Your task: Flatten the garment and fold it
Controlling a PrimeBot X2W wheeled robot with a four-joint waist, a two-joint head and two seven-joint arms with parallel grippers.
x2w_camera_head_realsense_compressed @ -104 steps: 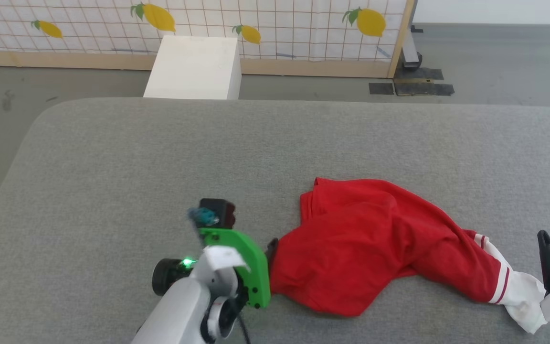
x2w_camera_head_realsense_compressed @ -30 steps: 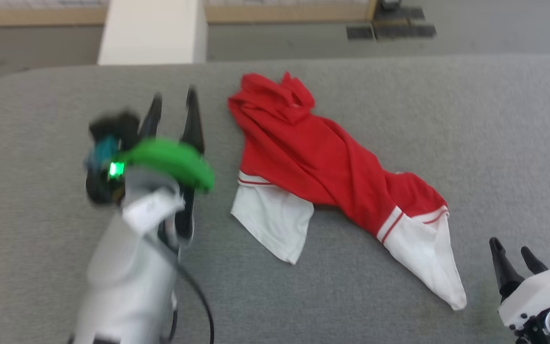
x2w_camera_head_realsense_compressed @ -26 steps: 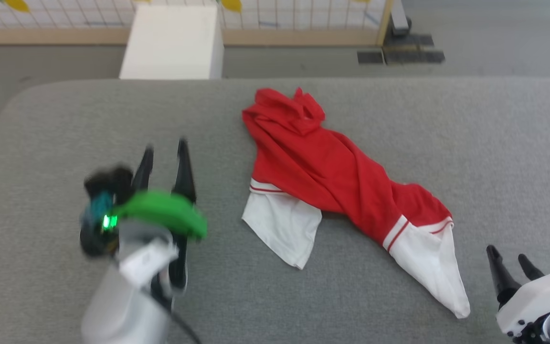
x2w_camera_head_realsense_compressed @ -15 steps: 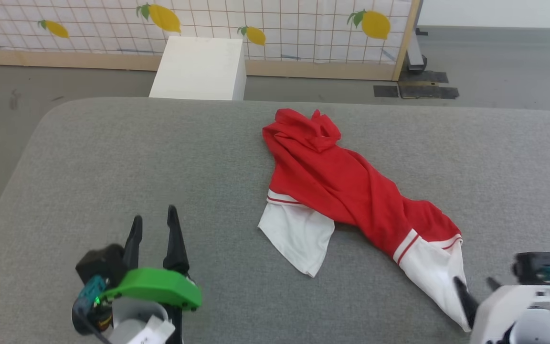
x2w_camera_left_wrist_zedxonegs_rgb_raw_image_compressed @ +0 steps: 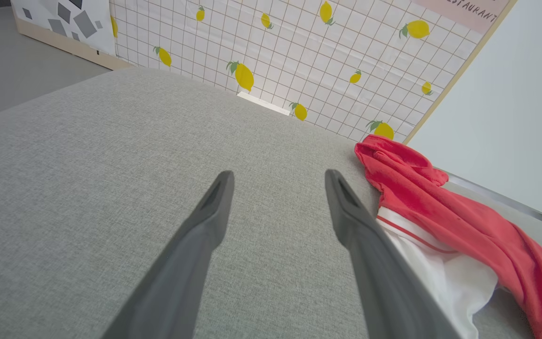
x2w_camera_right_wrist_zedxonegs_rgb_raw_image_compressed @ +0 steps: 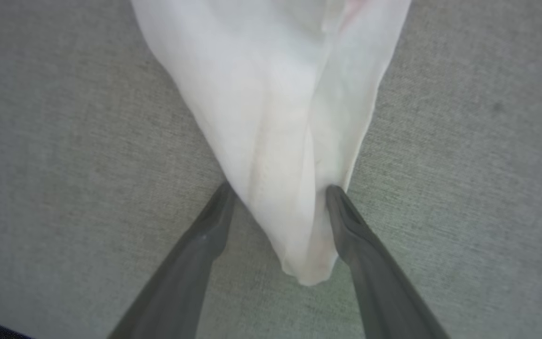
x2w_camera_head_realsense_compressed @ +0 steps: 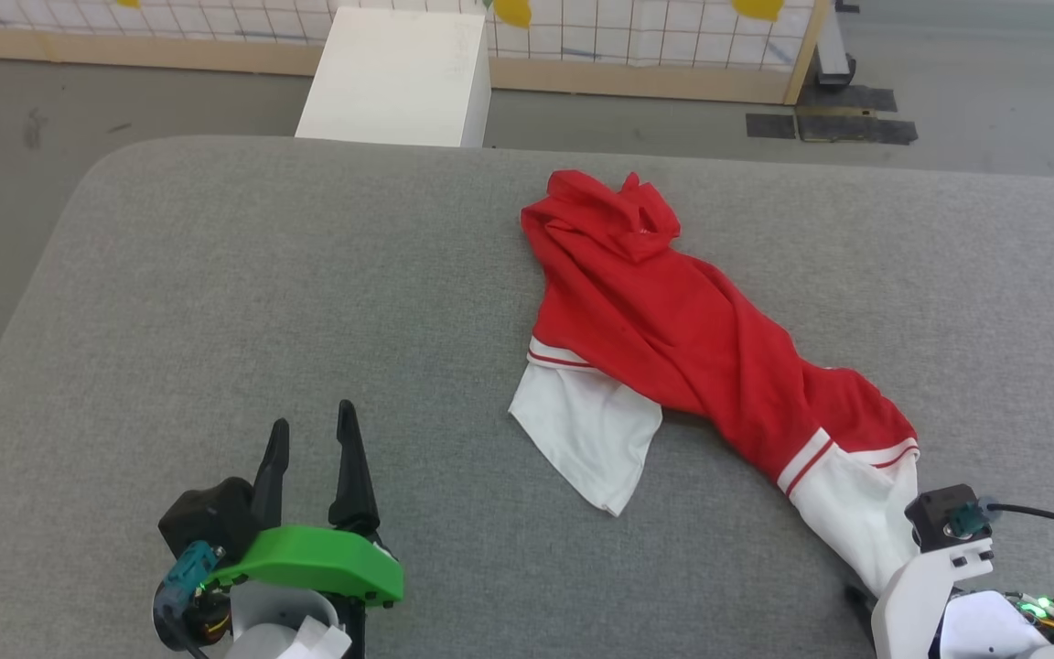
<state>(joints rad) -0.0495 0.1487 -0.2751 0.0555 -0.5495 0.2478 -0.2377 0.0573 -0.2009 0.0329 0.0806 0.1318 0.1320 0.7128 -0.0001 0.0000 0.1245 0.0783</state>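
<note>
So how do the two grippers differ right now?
The left gripper sits over bare grey cushion, apart from the garment; the right gripper straddles a white sleeve tip. The left gripper points forward toward the lemon-print wall; the right gripper points down at the cushion. Both are open.

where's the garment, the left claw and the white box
garment (x2w_camera_head_realsense_compressed: 673, 329): head view, on its red middle
left claw (x2w_camera_head_realsense_compressed: 312, 414): head view, midway between its open fingertips
white box (x2w_camera_head_realsense_compressed: 399, 73): head view, on its top face

Worktop (x2w_camera_head_realsense_compressed: 216, 275) is bare ahead of the left pincer (x2w_camera_head_realsense_compressed: 312, 416). The shirt (x2w_camera_head_realsense_compressed: 673, 339) sprawls across the right half, its sleeve (x2w_camera_right_wrist_zedxonegs_rgb_raw_image_compressed: 275, 117) between the right pincer (x2w_camera_right_wrist_zedxonegs_rgb_raw_image_compressed: 279, 187)'s 2 spread fingers (x2w_camera_right_wrist_zedxonegs_rgb_raw_image_compressed: 195, 254).
</note>
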